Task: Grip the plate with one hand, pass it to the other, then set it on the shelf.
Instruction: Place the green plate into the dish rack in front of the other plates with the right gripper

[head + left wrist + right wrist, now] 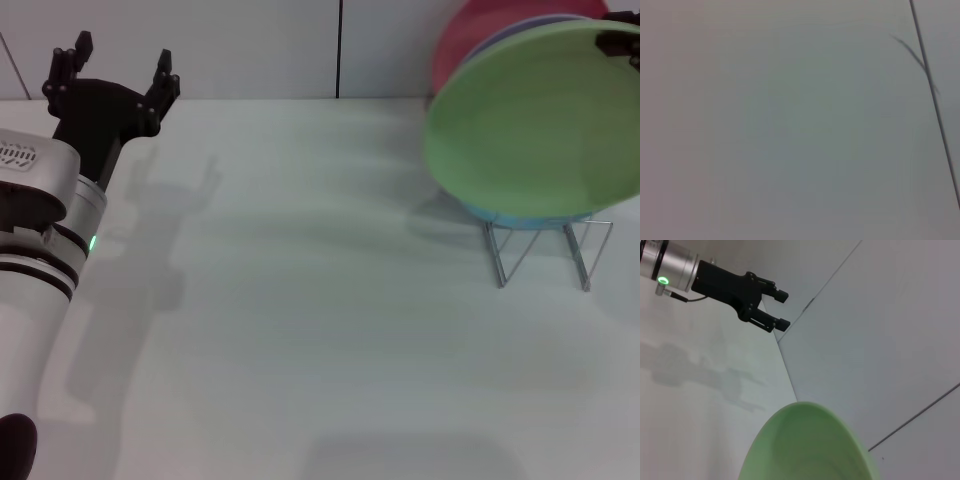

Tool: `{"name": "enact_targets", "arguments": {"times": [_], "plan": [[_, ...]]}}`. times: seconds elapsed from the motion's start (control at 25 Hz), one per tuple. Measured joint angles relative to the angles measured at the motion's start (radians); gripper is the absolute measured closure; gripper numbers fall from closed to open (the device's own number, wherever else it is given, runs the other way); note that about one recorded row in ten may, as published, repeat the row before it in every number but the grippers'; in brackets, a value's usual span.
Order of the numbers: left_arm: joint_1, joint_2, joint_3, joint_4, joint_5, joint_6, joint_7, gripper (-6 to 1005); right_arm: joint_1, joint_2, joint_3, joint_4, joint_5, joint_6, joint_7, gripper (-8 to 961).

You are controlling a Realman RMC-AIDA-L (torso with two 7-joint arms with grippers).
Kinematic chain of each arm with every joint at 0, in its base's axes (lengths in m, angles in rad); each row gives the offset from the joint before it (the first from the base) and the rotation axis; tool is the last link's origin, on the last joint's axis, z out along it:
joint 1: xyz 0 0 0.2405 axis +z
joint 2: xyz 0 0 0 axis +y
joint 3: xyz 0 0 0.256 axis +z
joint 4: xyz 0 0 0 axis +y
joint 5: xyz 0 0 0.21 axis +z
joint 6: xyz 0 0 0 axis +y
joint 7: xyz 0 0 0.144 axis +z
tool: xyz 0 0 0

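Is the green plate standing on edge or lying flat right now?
On edge: the plate faces the camera over the wire shelf, right gripper at its upper rim. Whether it sits in a slot is hidden.

A plain white table (300,330) fills the foreground, lit softly from above so faint grey shadows fall across it. Behind it stands a pale panelled wall (250,45) with a dark vertical seam (339,48).

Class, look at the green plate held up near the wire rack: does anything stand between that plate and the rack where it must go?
No. The light-blue plate and others behind it already sit in the shelf. The green plate, held by the right gripper, hangs just in front of them.
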Motion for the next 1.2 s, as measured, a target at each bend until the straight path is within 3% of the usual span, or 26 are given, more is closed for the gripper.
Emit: {"name": "enact_targets", "arguments": {"times": [1.2], "plan": [[-0.058,-0.001,0.063,0.010,0.000,-0.009,-0.001,141,-0.052,-0.003,0.086,0.148,0.005,0.039,-0.198,885]]}}
